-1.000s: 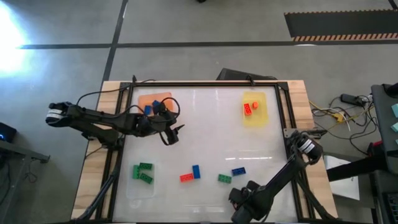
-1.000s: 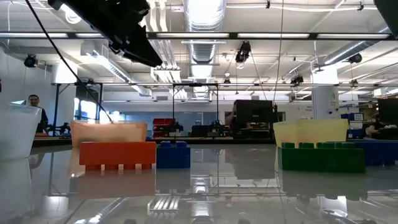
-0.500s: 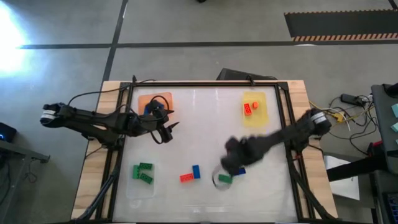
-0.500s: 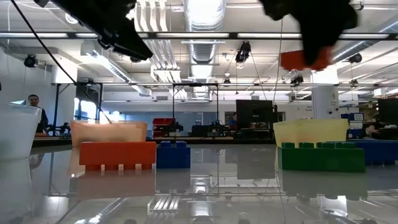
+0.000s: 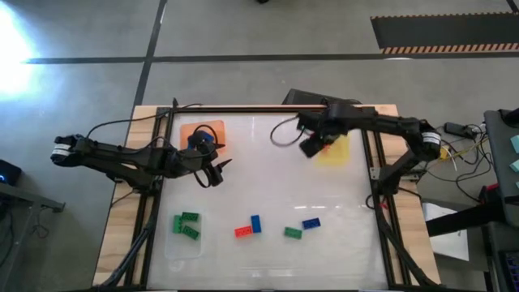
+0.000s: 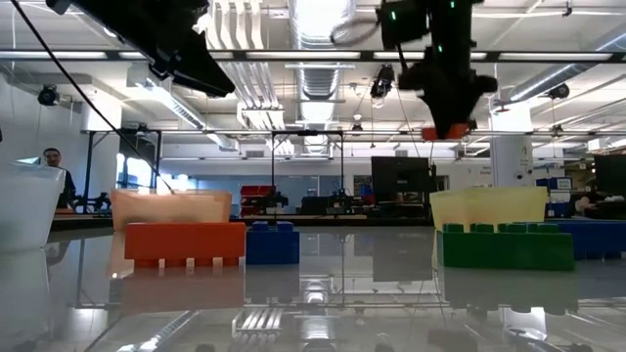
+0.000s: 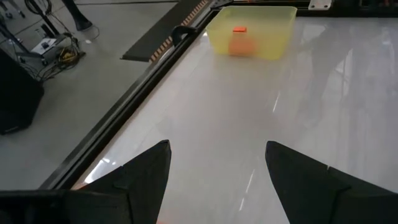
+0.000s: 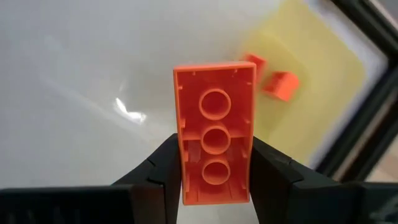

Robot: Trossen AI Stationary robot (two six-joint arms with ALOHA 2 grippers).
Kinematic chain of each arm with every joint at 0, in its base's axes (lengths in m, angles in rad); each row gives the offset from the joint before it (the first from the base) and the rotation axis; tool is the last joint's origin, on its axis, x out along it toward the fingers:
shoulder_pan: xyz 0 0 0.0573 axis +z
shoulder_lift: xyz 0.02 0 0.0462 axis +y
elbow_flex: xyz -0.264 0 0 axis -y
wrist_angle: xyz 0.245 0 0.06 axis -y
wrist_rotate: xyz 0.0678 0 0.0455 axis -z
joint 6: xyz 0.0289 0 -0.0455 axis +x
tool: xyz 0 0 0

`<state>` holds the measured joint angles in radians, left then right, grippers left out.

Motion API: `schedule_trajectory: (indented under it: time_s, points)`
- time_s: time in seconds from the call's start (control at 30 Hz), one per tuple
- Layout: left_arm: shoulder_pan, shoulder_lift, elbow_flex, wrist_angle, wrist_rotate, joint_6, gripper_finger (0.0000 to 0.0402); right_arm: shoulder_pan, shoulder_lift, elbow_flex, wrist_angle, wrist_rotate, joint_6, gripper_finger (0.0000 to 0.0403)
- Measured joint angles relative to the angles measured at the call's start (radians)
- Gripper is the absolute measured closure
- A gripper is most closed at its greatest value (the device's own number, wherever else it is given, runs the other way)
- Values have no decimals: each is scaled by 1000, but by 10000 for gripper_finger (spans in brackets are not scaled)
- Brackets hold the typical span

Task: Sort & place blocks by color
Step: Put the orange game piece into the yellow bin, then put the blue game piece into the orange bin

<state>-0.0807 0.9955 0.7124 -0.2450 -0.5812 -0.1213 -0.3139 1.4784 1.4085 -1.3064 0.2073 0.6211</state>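
Observation:
My right gripper (image 5: 311, 146) hangs above the table beside the yellow tray (image 5: 339, 151), shut on a red-orange block (image 8: 214, 140); the low view shows that block (image 6: 448, 130) high above the table. Two more red-orange blocks (image 8: 281, 84) lie in the yellow tray. My left gripper (image 5: 217, 169) stands open next to the orange tray (image 5: 195, 130), which holds blue blocks (image 5: 200, 140). Green blocks (image 5: 186, 225) lie in the clear tray at the near left. A red (image 5: 242, 232), two blue (image 5: 256, 223) and a green block (image 5: 293, 233) rest on the table near its front edge. My right gripper pinches the red-orange block between its two fingers by the two long sides, near one end (image 8: 214, 184). The fingers come from above, slanting down. The block is lifted clear, sticking out past the fingertips, its hollow underside toward the wrist camera.
A dark frame (image 5: 369, 154) runs round the white table top. The middle of the table (image 5: 268, 178) between the trays is bare. A person (image 6: 53, 166) stands far off in the room behind.
My right gripper has swung from the table's near edge toward the far right, up to the yellow tray, rising and turning about as it went, with the red-orange block kept in its fingers. My left gripper has drawn back a little toward the table's left.

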Motion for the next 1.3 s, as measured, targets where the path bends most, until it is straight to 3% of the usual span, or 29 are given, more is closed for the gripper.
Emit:
schedule_trajectory:
  time_s: [0.3,0.43,0.77,1.03,1.3]
  points:
    - [-1,0,0,0,0,-29,155,-253,-10,-208,65,-90,-116,273]
    - [-1,1,0,0,0,-29,155,-286,-10,-281,124,-103,-142,263]
    - [-1,1,0,0,0,-29,155,-290,-27,-318,137,-103,-160,179]
    - [-1,15,0,1,1,-31,155,-184,-141,-284,150,-103,-135,175]
    - [-1,36,0,2,3,-57,155,99,-296,-347,299,-106,-108,184]
